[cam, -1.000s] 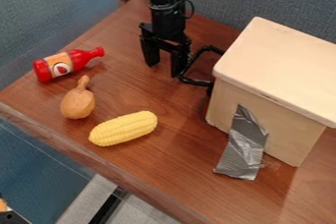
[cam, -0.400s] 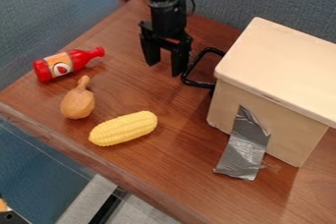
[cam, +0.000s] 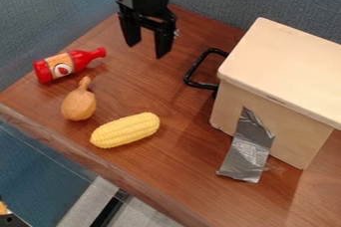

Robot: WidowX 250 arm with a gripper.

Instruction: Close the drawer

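- Blue-grey fabric partitions stand behind the reddish-brown wooden tabletop where I work.
- My black two-finger claw is at the far side, above the wood, its fingers apart with nothing between them, left of the handle and not touching it.
- The drawer sits in the left side of the pale wooden box, on the right of the scene; its black, squared-off loop handle points left. It looks shut or almost so; I cannot tell whether a slight gap remains.
- I judge the drawer light and rigid, sliding with little effort. The handle looks stiff and smooth, so a fingertip could slip along it.
- Closing needs no grip. If a gap is left, I would press on the middle of the handle's outer bar, straight to the right; pushing at one end might skew the drawer and jam it.
- Too hard a shove could shift the whole box, though the crinkled silver tape on its near side seems meant to anchor it.
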